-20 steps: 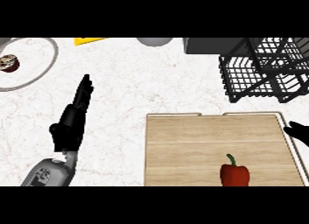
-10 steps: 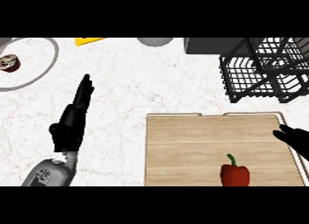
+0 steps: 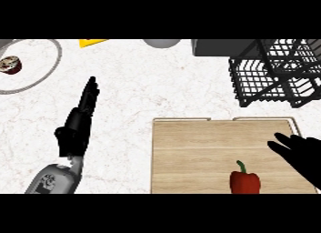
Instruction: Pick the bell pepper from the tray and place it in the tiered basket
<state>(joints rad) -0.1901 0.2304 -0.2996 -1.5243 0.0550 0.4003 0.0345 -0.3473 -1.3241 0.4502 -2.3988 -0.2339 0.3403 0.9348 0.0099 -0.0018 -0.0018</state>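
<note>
**Getting a clean grab on that pepper**

The red bell pepper (image 3: 245, 181) stands near the front edge of the wooden tray (image 3: 189, 150), green stem up. The right hand (image 3: 310, 157) hovers over the tray just to the pepper's right, fingers straight, holding nothing. I'd come in low from the side and curl round the body, not the stem. The tiered basket (image 3: 277, 73) waits beyond the tray. The left hand (image 3: 75, 127) hovers open above the table (image 3: 156, 86).

Kitchen: marble counter (image 3: 156, 91), wooden tray (image 3: 203, 145), wire basket (image 3: 277, 73).
</note>
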